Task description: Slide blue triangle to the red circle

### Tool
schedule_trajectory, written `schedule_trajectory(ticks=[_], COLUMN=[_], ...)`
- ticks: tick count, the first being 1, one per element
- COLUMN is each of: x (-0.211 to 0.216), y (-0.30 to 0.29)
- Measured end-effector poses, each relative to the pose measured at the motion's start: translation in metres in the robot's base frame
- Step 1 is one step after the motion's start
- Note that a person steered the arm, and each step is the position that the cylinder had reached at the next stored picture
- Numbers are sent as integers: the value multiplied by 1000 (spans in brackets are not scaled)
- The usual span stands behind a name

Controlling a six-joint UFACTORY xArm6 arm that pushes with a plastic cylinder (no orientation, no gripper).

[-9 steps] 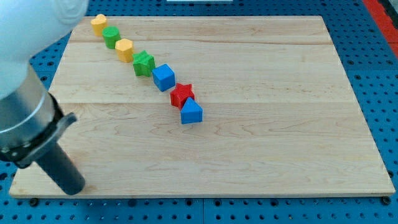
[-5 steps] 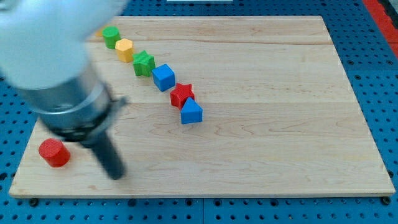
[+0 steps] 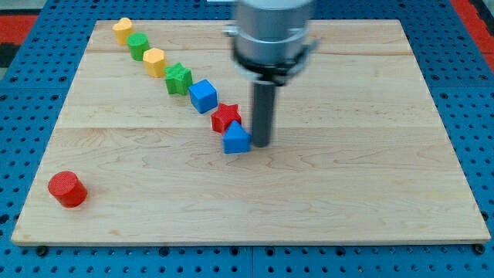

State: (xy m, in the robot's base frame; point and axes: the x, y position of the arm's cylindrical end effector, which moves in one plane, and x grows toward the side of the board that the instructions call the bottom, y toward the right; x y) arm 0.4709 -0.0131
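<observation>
The blue triangle [image 3: 237, 139] sits near the board's middle, touching the red star [image 3: 226, 117] just above it. My tip [image 3: 261, 144] stands right against the blue triangle's right side. The red circle [image 3: 66, 189] lies far off at the board's lower left corner.
A diagonal row runs from the upper left toward the middle: a yellow block [image 3: 122, 30], a green block [image 3: 139, 45], a yellow block [image 3: 154, 61], a green star [image 3: 178, 79], a blue cube [image 3: 204, 96]. The wooden board [image 3: 370, 154] rests on a blue pegboard.
My rod has swept from the board's lower left across to the right side of the blue triangle. The red circle, hidden at first, now shows. No block has moved.
</observation>
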Motion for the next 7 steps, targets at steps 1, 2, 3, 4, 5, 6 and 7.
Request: schedule_trajectory(ticks=[1, 2, 3, 4, 5, 6, 7], x=[0, 0, 8, 14, 18, 25, 31], y=[-28, -36, -60, -88, -118, -142, -160])
